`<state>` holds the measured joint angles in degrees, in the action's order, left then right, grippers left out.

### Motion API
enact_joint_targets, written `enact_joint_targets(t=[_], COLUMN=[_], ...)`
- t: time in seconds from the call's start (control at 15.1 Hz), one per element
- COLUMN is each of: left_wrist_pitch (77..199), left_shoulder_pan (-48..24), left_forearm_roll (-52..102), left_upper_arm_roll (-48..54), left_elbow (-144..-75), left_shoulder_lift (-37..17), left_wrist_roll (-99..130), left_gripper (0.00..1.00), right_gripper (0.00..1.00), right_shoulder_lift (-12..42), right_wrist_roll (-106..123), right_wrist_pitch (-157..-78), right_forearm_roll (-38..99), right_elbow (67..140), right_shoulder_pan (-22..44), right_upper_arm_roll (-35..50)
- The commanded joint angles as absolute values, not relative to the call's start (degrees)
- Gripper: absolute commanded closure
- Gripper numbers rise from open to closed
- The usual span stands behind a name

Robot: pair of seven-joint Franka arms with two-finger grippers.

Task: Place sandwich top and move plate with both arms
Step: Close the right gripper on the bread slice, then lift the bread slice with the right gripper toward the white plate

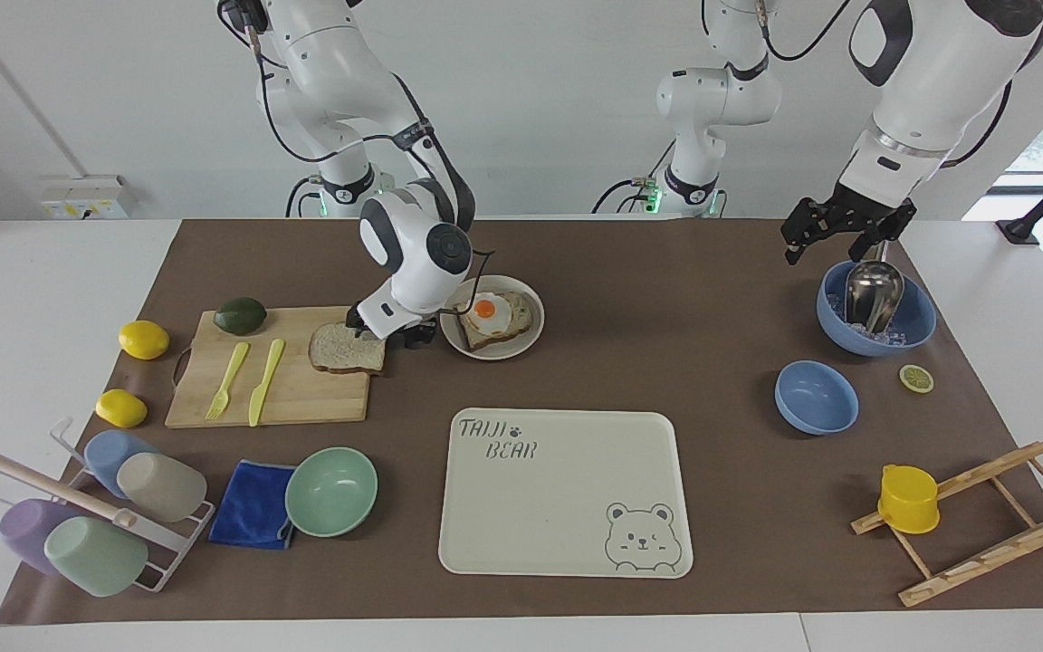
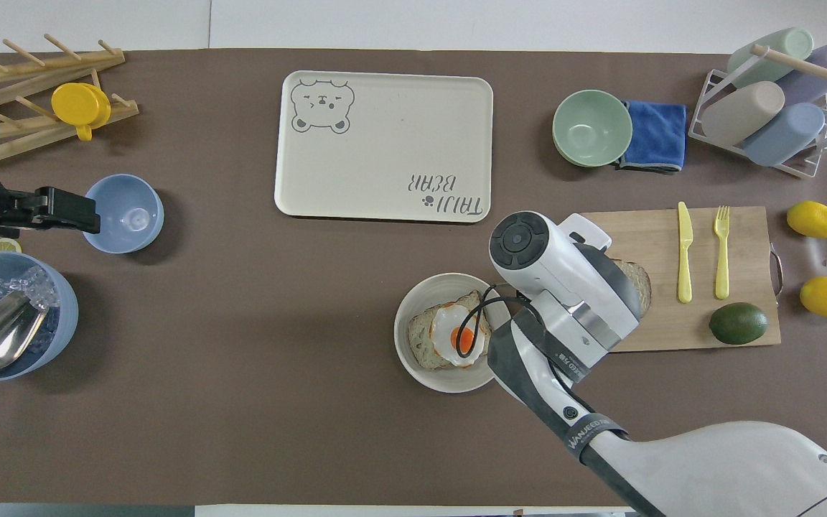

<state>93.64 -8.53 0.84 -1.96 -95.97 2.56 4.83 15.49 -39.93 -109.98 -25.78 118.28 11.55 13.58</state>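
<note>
The right gripper (image 1: 387,331), jaws spread, sits low at the edge of the pale speckled bread slice (image 1: 346,348) nearest the round beige plate (image 1: 532,337), apparently to pinch it, while the left gripper (image 1: 834,237) waits spread over the small blue bowl (image 1: 915,333).

The white table (image 1: 51,299) is covered across its working area by a brown mat (image 1: 666,272). Lying directly on the mat: a wooden cutting board (image 1: 286,398), two lemons (image 1: 143,340) beside it at the right arm's end, a cup rack (image 1: 87,516), a blue cloth (image 1: 250,516), a mint-green bowl (image 1: 331,491), and the plate (image 1: 521,349). A cream bear-print tray (image 1: 565,493) sits farther from the robots than the plate. Toward the left arm's end: a small blue bowl (image 1: 816,397), a larger blue bowl (image 1: 915,330), a lemon slice (image 1: 916,378), a wooden rack (image 1: 983,525).
</note>
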Motion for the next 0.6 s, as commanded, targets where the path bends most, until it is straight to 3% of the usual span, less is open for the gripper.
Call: enact_joint_targets(t=[0.0, 0.27, 0.53], left_wrist_pitch=[92.55, 92.55, 92.64], left_shoulder_pan=[-8.70, -8.70, -8.70], left_forearm_roll=[-0.18, -0.18, -0.18], left_upper_arm_roll=[-2.20, -2.20, -2.20], left_elbow=[-95.62, -95.62, -95.62], left_shoulder_lift=[3.08, 3.08, 3.08], left_wrist_roll=[4.83, 4.83, 4.83], left_gripper=[0.00, 0.00, 0.00], right_gripper=[0.00, 0.01, 0.52], right_shoulder_lift=[13.27, 13.01, 12.74], right_wrist_roll=[-40.96, -40.87, -40.43], right_wrist_pitch=[-111.45, -111.45, -111.45], right_forearm_roll=[-28.64, -31.03, -31.03], right_elbow=[121.46, 122.43, 123.13], right_shoulder_pan=[10.28, 9.84, 9.67], right_upper_arm_roll=[14.15, 14.15, 14.15])
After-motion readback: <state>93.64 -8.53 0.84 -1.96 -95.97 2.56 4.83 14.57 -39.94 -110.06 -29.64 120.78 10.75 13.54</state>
